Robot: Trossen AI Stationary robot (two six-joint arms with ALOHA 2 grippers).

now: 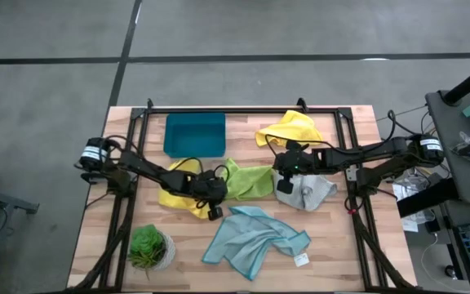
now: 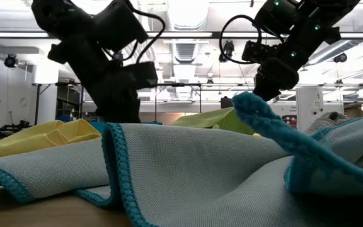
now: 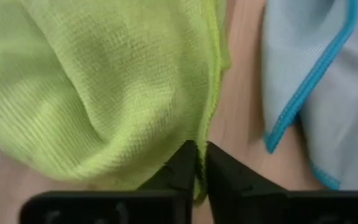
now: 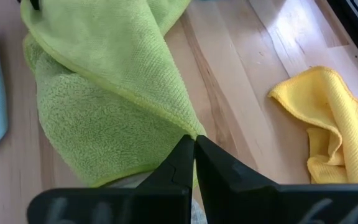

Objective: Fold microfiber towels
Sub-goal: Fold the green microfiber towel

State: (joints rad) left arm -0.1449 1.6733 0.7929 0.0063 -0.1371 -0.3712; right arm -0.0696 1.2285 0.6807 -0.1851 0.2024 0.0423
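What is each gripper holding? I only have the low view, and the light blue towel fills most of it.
Observer: The left gripper is shut on the hem of the lime green towel.
Operator: And the right one?
Observer: The right gripper is shut on another edge of that same towel.
Operator: Anything lying close to the right one?
Observer: A crumpled yellow towel lies on the bare wood, apart from the green one.
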